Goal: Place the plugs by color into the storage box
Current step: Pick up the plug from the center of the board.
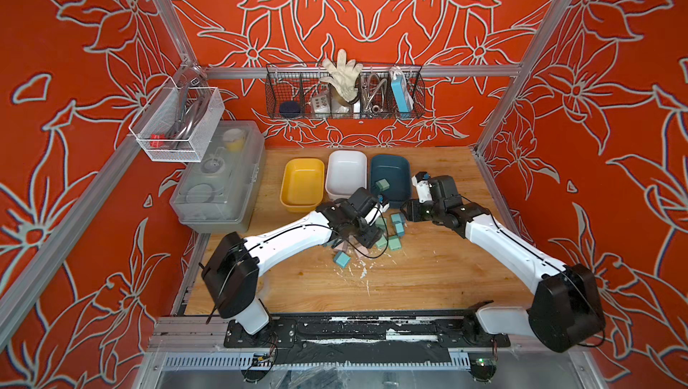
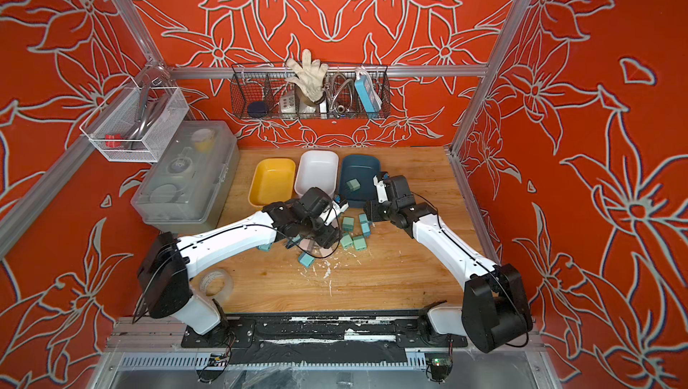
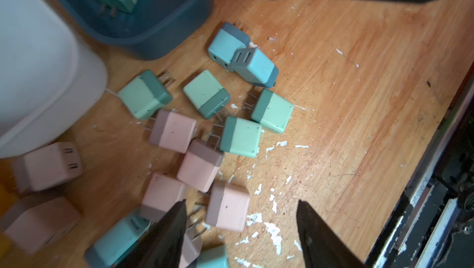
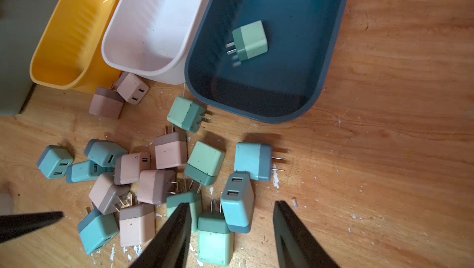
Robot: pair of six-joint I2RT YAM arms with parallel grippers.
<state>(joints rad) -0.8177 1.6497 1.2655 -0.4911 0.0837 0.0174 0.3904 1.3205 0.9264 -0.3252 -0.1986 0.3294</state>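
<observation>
At the far left of the wooden table [image 1: 428, 286], a roll of clear tape [image 2: 216, 284] shows in a top view only; elsewhere the left arm hides it. Next come three bins in a row: the yellow bin [image 4: 64, 38], the white bin [image 4: 154, 23] and the dark blue bin [image 4: 295, 2]. One green plug [image 4: 250, 40] lies on its side in the dark blue bin, prongs toward the white bin. The other plugs [image 4: 156, 186] lie scattered on the table just in front of the bins. From above the arms cover most of them, while the wrist views lay them out plainly.

The left gripper [image 3: 241, 201] stands wide apart above pink plugs [image 3: 228, 206], gripping nothing. The right gripper [image 4: 232, 203] is also parted and empty, above a light blue plug [image 4: 238, 215].

Counted in the right wrist view, the table holds seven pink, six light blue and four green.
</observation>
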